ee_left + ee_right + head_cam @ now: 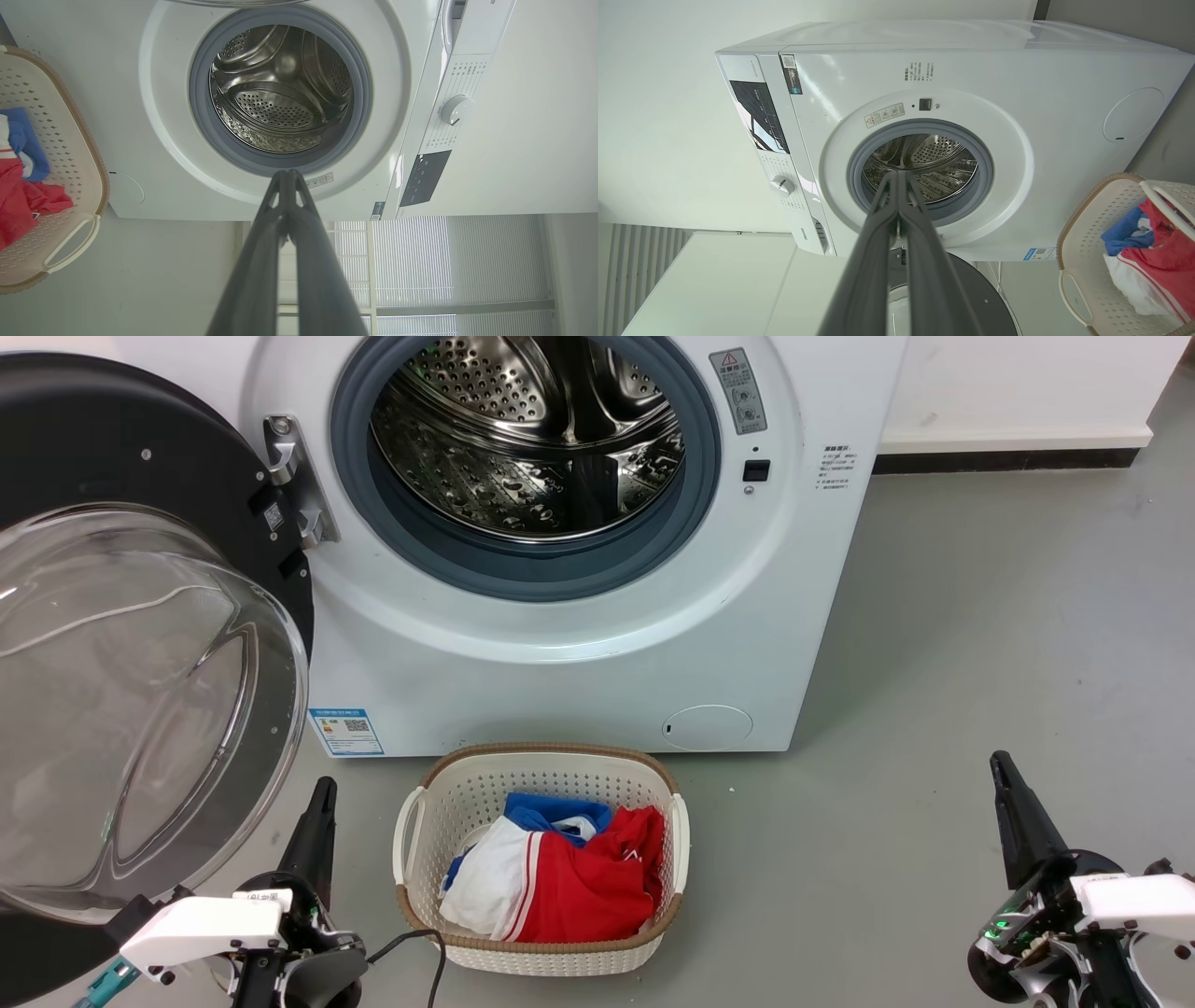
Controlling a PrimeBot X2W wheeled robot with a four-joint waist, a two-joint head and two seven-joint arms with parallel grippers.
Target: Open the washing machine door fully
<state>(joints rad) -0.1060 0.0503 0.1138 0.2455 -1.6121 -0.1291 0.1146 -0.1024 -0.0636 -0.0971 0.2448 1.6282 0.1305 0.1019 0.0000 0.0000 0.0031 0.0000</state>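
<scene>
Black washing machine door (140, 616) stands wide open, left of washing machine (579, 653) | left gripper (322, 795) fingers pressed together | right gripper (1001, 765) likewise

A laundry area: a white washing machine (560, 691) on a grey floor (980, 709), with a basket (541, 957) of clothes (579, 887).

The washing machine (560, 681) is glossy white, its drum (523, 448) shiny steel, its door (140, 709) clear glass.
</scene>
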